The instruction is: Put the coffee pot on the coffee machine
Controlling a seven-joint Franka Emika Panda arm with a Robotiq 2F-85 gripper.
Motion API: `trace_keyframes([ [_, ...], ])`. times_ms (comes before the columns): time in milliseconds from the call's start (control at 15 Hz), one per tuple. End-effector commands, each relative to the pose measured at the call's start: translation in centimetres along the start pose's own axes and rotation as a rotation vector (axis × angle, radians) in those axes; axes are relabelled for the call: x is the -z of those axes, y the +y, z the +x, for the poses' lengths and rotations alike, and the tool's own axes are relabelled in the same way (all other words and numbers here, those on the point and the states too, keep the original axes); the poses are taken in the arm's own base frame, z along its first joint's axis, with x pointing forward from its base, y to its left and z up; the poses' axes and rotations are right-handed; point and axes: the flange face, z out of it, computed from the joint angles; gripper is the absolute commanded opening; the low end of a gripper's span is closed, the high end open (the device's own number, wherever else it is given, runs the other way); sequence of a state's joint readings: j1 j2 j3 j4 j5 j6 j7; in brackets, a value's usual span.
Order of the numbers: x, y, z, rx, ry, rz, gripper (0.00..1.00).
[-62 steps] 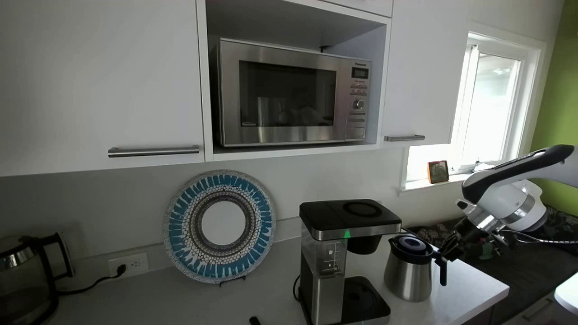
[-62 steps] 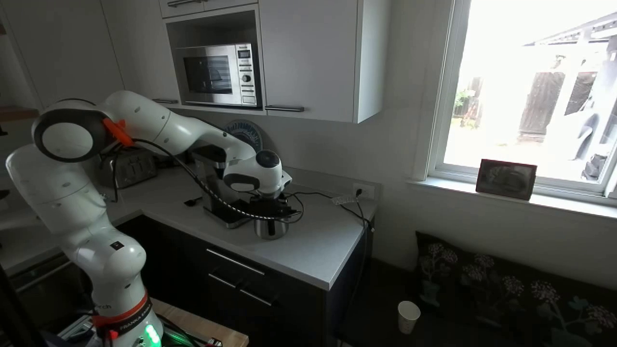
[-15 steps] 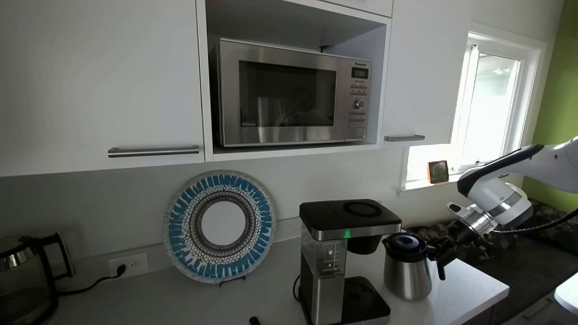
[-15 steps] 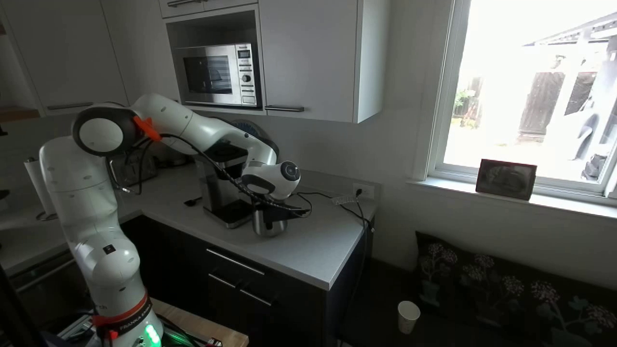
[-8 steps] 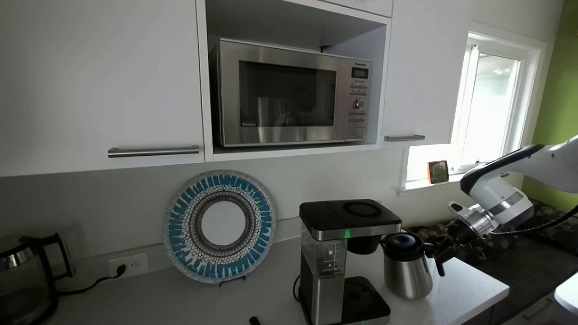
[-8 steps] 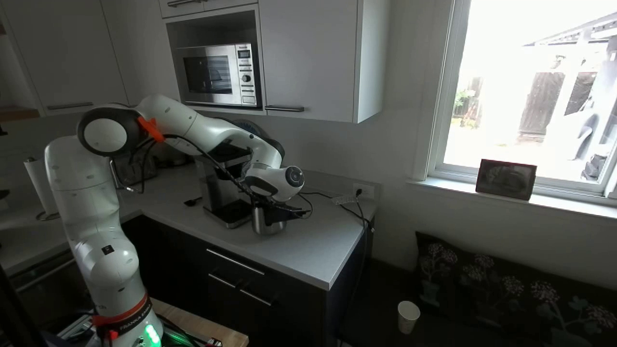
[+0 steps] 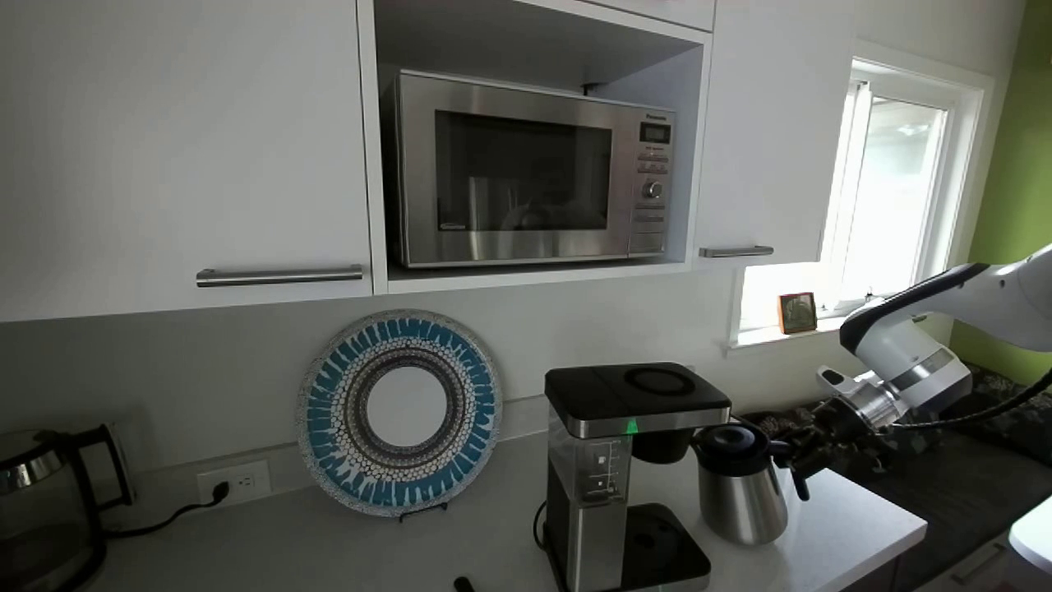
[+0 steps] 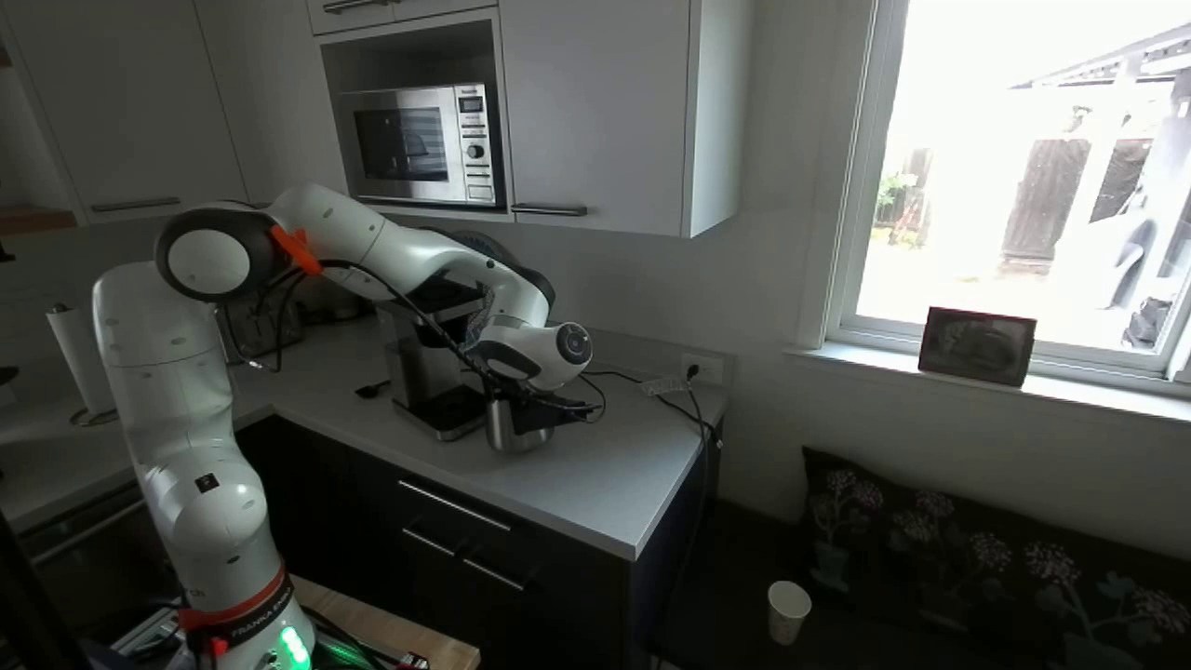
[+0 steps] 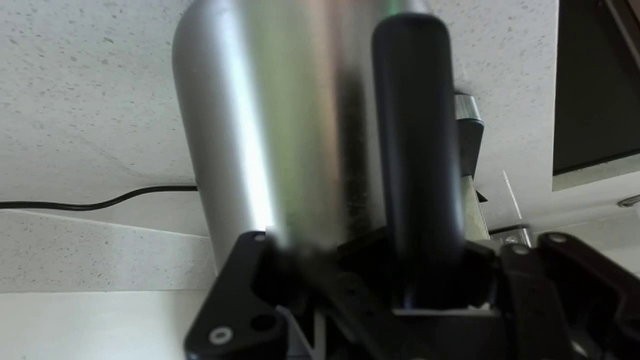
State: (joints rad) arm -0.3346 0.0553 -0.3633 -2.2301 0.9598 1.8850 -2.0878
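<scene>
The steel coffee pot with its black lid stands on the counter, right of the coffee machine. It leans a little toward the machine; whether its base is fully off the counter I cannot tell. My gripper is shut on the pot's black handle, which runs up between the dark fingers in the wrist view, with the steel body beside it. The machine's dark base plate has nothing on it. In an exterior view my wrist hides the top of the pot.
A filter holder hangs under the machine's top. A glass kettle and a round decorative plate stand farther left. The microwave sits above. The counter's front edge runs near the pot, and a cord lies behind it.
Over the past few seconds my wrist has tilted and the pot, upright before, has come to lean toward the machine. In the last half second almost nothing has moved.
</scene>
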Motion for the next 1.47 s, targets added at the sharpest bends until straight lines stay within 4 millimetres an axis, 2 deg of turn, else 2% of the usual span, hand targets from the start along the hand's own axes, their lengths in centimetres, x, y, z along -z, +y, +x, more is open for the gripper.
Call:
trace_keyframes([
  [0, 1.2, 0.9, -0.2, -0.018, -0.036, -0.052, 0.0],
  [133, 1.8, 1.1, -0.5, -0.033, -0.062, -0.092, 0.15],
  [200, 2.0, 1.2, -0.6, -0.04, -0.068, -0.1, 0.3],
  [333, 2.3, 1.2, -0.6, -0.044, -0.072, -0.113, 0.34],
  [533, 2.5, 1.1, -0.4, -0.046, -0.075, -0.116, 0.33],
  [600, 2.5, 1.1, -0.4, -0.048, -0.076, -0.115, 0.43],
  [667, 2.5, 1.0, -0.3, -0.05, -0.075, -0.112, 0.59],
  [867, 2.8, 0.8, 0.5, -0.04, -0.075, -0.116, 0.78],
  [1000, 2.9, 0.8, 0.8, -0.039, -0.077, -0.121, 0.69],
  [1067, 3.0, 0.8, 0.8, -0.037, -0.08, -0.122, 0.5],
  [1200, 2.9, 0.9, 0.6, -0.037, -0.088, -0.118, 0.39],
  [1267, 2.9, 0.9, 0.6, -0.037, -0.095, -0.118, 0.28],
  [1333, 2.9, 1.0, 0.4, -0.044, -0.11, -0.119, 0.34],
  [1400, 3.0, 1.0, 0.3, -0.045, -0.122, -0.12, 0.62],
])
